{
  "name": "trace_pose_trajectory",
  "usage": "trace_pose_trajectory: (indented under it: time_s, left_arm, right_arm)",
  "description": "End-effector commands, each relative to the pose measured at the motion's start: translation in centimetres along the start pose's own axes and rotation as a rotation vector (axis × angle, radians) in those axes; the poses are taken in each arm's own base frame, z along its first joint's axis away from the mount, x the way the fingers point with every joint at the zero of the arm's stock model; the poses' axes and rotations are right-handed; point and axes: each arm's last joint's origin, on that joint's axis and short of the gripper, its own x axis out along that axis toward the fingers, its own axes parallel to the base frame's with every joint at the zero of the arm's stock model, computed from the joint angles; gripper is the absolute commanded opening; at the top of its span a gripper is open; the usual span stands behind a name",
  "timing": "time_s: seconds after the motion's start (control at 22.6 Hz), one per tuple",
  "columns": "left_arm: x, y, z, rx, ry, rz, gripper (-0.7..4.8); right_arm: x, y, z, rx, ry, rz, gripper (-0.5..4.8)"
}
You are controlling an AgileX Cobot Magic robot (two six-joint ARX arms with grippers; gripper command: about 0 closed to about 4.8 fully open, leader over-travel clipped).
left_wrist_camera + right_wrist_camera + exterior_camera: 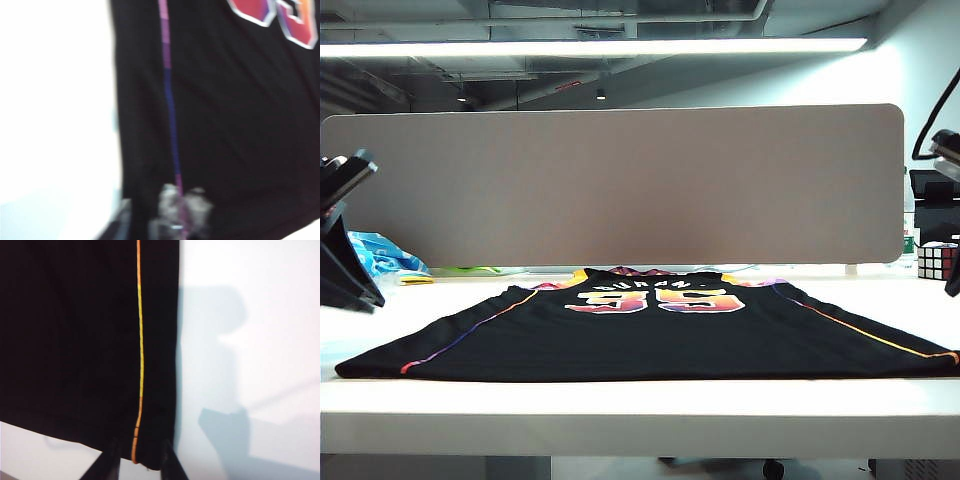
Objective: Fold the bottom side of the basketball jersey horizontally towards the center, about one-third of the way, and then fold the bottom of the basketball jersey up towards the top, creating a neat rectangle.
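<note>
Looks like an office or lab workspace, not a home. Bare industrial ceiling with exposed pipes and ducts (pixel 620 20), plus a long strip light (pixel 590 47) overhead. Grey fabric desk divider (pixel 620 185) standing along the back of a plain white counter (pixel 640 415). Rubik's cube (pixel 937 261) parked off to the right side, and what seems to be an office chair caster (pixel 773 467) showing underneath.

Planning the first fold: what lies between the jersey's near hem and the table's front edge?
In the exterior view, only bare white table lies between the basketball jersey hem and the front edge.
</note>
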Motion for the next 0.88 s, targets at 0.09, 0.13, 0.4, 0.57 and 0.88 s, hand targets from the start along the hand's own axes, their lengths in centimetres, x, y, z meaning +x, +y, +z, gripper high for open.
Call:
trace_pose_trajectory:
  time_s: [0.09,0.13,0.4,0.57,0.88]
  left_arm:
    - [-0.5,-0.1,0.7,0.050,0.016,0.065,1.00]
    - [-0.6,-0.2,0.9,0.060,0.022,0.071,1.00]
    - [-0.8,-0.6,1.8,0.091,0.098,0.102,1.58]
    - [-0.1,-0.1,1.4,0.059,0.160,0.110,1.95]
    - [1.5,0.8,0.2,0.016,0.288,0.081,1.95]
  right_arm:
    - [0.2,-0.4,0.3,0.005,-0.011,-0.003,1.17]
    - [0.2,-0.6,0.4,0.011,-0.010,-0.006,1.18]
    - [1.4,-1.4,0.3,0.043,0.038,-0.012,2.53]
    - [2.4,-1.9,0.2,0.061,0.078,-0.011,2.53]
    - [3.5,-2.2,0.0,0.085,0.125,0.036,2.53]
